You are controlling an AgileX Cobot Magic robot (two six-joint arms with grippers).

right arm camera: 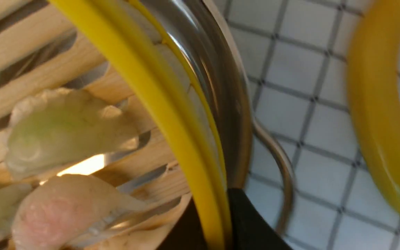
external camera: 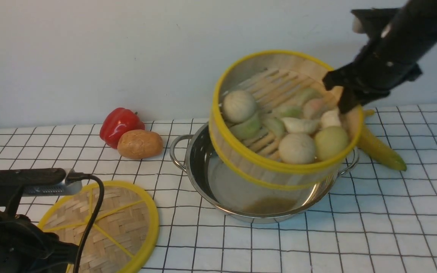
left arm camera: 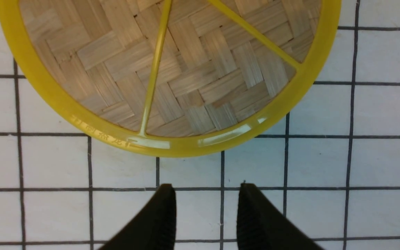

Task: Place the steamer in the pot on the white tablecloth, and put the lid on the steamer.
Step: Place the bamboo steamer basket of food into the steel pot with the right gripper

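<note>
The steamer, a bamboo basket with a yellow rim holding pale buns and dumplings, hangs tilted over the steel pot on the white tablecloth. Its left side is held above the pot. My right gripper is shut on the steamer's raised right rim. In the right wrist view its black jaws pinch the yellow rim just inside the pot's wall. The lid lies flat at the front left. My left gripper is open and empty over the cloth, just short of the lid's rim.
A red pepper and a brown potato lie left of the pot near the wall. A yellow-green banana lies right behind the pot's right handle. My left arm's cable hangs over the lid.
</note>
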